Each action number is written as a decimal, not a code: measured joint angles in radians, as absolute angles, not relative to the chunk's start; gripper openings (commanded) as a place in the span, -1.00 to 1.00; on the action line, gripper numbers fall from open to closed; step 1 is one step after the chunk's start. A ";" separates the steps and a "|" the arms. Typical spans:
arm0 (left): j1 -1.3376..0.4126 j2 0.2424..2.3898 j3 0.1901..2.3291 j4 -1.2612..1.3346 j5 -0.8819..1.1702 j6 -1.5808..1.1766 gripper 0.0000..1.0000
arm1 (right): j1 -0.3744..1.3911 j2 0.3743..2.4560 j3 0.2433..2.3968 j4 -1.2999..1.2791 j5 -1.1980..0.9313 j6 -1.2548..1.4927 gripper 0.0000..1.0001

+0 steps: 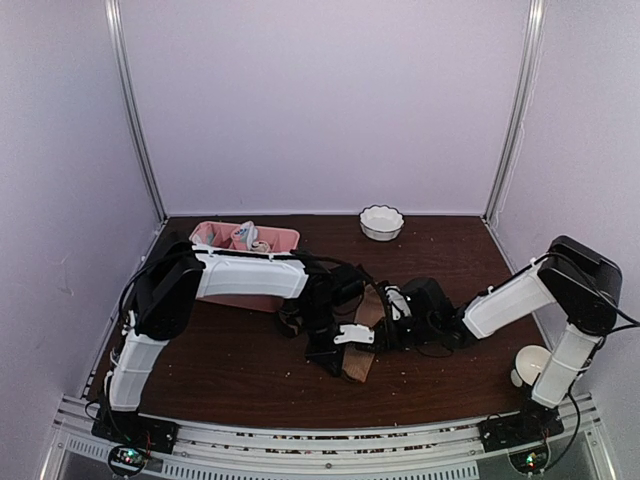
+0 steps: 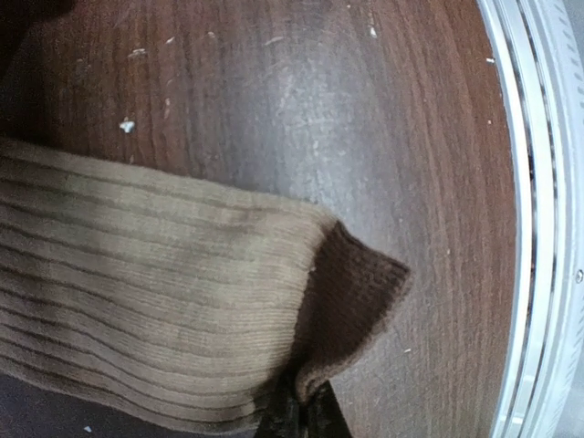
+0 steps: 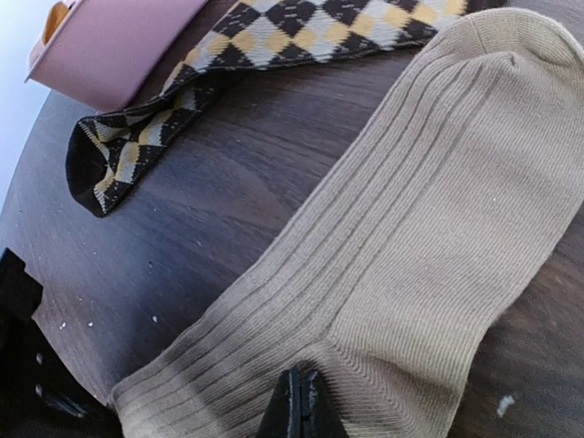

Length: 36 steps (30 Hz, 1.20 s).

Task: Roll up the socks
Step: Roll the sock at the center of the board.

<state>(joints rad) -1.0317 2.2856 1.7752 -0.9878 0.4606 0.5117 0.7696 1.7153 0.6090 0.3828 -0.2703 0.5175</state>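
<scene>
Top external view: the tan sock (image 1: 358, 365) was laid at the middle of the bench (image 1: 220, 370), between the two arms and towards the near edge. In the left wrist view, the left pincer (image 2: 301, 415) was seen closed tight on the sock's edge, beside its dark brown end. In the right wrist view, the right pincer (image 3: 297, 411) was closed too, with a pinch of the ribbed tan fabric caught between its tips. The argyle sock (image 3: 274, 27) was spread flat further left, beside the pink tray (image 3: 119, 46).
</scene>
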 measured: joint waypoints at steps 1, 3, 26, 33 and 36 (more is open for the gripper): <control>-1.034 2.285 1.773 -0.988 0.458 0.513 -1.00 | 0.768 1.726 0.626 0.373 -0.278 0.511 -1.00; -1.036 2.282 1.771 -0.987 0.450 0.513 -1.00 | 0.768 1.748 0.659 0.356 -0.297 0.498 -1.00; -0.978 2.343 1.806 -1.055 0.626 0.483 -1.00 | 0.719 1.605 0.529 0.516 -0.477 0.424 -0.22; -0.969 2.399 1.875 -1.132 0.682 0.477 -1.00 | 0.715 1.416 0.330 0.654 -0.432 0.418 0.11; -0.968 2.431 1.922 -1.180 0.690 0.472 -1.00 | 0.723 1.336 0.231 0.669 -0.401 0.422 0.99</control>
